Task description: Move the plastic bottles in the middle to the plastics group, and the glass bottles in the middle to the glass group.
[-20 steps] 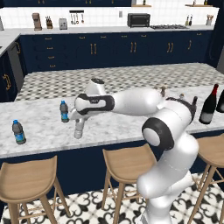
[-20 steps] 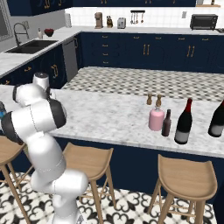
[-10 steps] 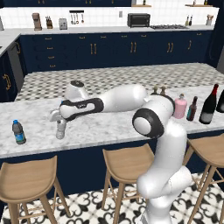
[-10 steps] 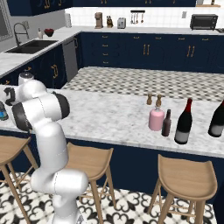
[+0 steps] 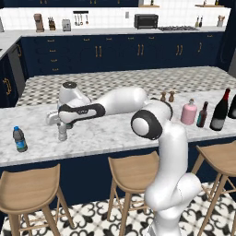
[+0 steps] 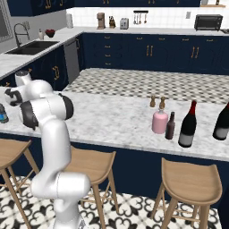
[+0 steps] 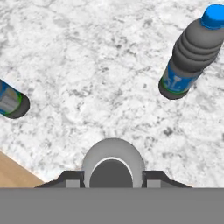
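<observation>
Two-finger gripper (image 5: 61, 130) clamped on the slim clear-greyish plastic water bottle with white cap (image 5: 62, 132), held upright at the left end of the white marble counter (image 5: 106, 133). In the hand view, bottle cap (image 7: 112, 168) between the finger tips, seen from above. Carried here to join the plastics group: one dark blue-capped, blue-labelled water bottle (image 7: 190, 54) standing near, another (image 7: 10, 100) at the view's edge. Squat pink stoppered bottle (image 5: 189, 112) and small dark brown bottle (image 5: 202, 115) standing with the glass group, just beside the tall red-foil wine bottle (image 5: 220, 110).

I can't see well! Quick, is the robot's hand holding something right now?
Gripper: fingers closed on the clear bottle, holding it upright above the counter.
</observation>
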You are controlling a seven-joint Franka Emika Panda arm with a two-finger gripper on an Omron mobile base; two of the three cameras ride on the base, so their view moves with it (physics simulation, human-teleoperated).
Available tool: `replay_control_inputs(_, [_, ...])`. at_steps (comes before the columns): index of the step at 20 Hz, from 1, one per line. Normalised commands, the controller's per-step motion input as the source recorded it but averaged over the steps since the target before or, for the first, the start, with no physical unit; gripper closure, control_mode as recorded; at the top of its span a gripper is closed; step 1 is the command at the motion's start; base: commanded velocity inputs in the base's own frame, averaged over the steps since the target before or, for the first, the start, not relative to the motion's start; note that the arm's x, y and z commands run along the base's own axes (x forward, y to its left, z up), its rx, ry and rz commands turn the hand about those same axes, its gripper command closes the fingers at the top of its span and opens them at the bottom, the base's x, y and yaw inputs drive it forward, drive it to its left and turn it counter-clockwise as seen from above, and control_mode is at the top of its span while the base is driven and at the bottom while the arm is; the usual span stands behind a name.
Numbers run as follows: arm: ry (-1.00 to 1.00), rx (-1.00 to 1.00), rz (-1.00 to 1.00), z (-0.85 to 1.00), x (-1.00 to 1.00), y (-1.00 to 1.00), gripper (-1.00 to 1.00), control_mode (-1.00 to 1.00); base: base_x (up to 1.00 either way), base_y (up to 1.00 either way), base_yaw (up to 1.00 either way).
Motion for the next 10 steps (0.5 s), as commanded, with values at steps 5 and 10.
replay_control_inputs(5, [-0.08, -0.01, 0.01, -0.06, 0.18, 0.2, 1.0, -1.0, 0.0, 0.0, 0.0])
replay_control_inputs(10, [-0.01, 0.01, 0.02, -0.17, 0.0, 0.11, 1.0, -1.0, 0.0, 0.0, 0.0])
